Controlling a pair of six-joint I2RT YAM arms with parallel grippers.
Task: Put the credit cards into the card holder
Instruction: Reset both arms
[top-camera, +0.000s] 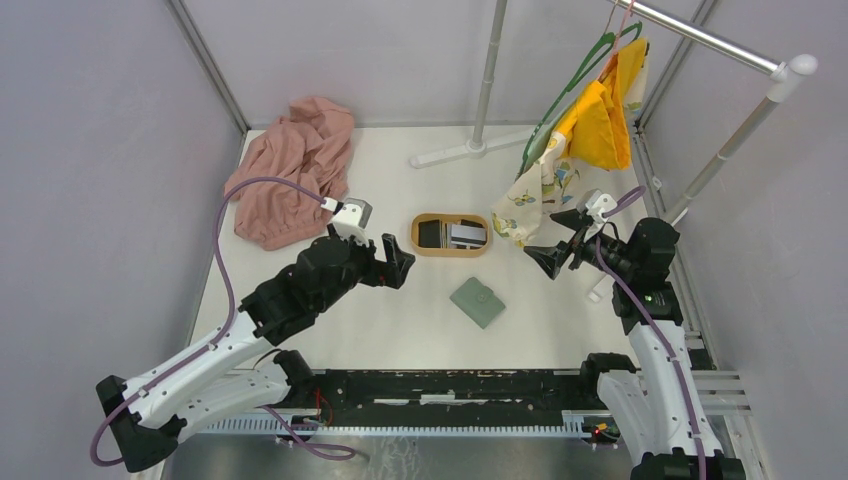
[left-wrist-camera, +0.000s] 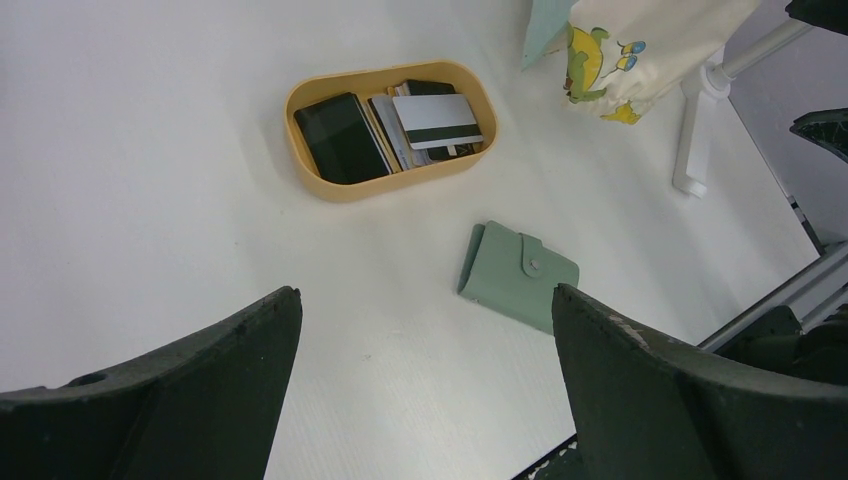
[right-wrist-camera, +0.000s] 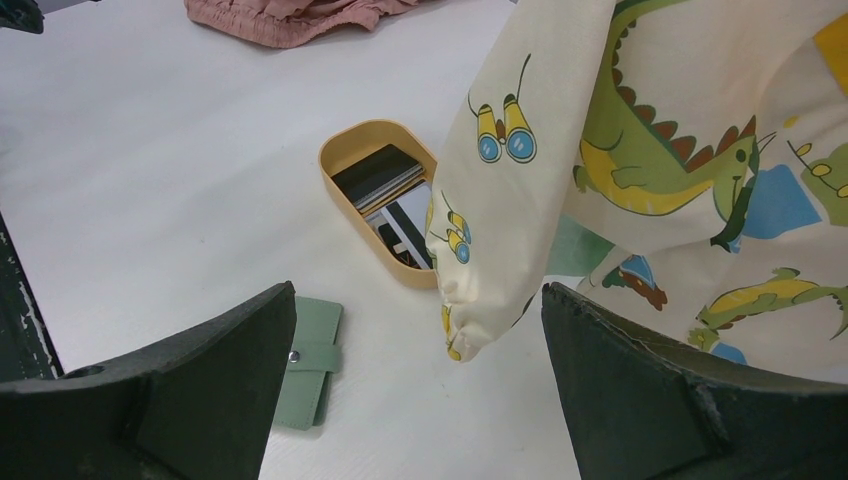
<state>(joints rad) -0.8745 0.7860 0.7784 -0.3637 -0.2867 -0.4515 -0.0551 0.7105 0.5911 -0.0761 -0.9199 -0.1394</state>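
Currently: credit cards (left-wrist-camera: 400, 125) in oval tray (left-wrist-camera: 345, 190), card holder (left-wrist-camera: 515, 275) closed on table (top-camera: 380, 320).
Cards black and grey-white, stacked inside the tray at mid-table. Holder green, tab fastened, lying flat near and slightly right of the tray, apart from it. Left gripper (left-wrist-camera: 425, 292) and right gripper (right-wrist-camera: 418, 290) above the table on either side, jaws spread wide, empty. Pink cloth (top-camera: 295, 170) far left; dinosaur-print cloth (right-wrist-camera: 640, 150) hanging right of tray.

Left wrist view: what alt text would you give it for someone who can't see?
An oval wooden tray holding black and pale credit cards sits on a white table, with a closed grey-green card holder lying nearer the camera. The open left gripper frames the bottom edge.
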